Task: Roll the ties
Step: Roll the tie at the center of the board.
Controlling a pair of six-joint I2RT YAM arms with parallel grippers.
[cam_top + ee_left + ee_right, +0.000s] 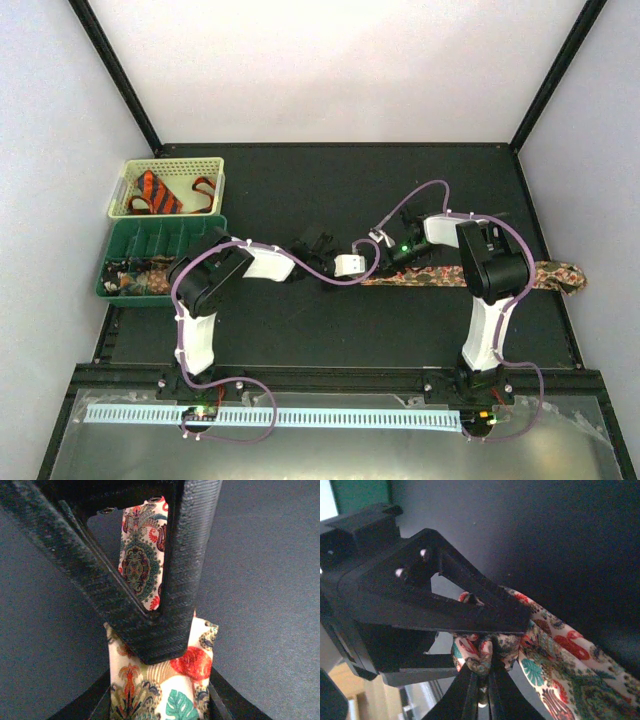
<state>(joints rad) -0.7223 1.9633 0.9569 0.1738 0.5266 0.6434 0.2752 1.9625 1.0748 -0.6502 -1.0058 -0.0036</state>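
My left gripper (157, 652) is clamped on the narrow end of the paisley tie (165, 685). The fabric lies flat between the fingers (175, 580), which stand barely a cloth's thickness apart. My right gripper (487, 647) is pinched almost shut on a bunched fold of the same tie, just to the right of the left one, near the middle of the table (300, 190). From those 2 grips the strip runs right along the table, and its wide end seems to overhang the right edge.

I judge this to be the start of the coil. I'd turn the left wrist so the tip folds squarely onto itself. The right gripper should hold only light tension and feed cloth in, with the edges stacked so the roll doesn't cone. The fabric looks thin and slick, so it may slip out of a loose pinch.

The orange tie (155, 192) sits in the cream basket (215, 165) at the far left, with a green tray (205, 228) just nearer.
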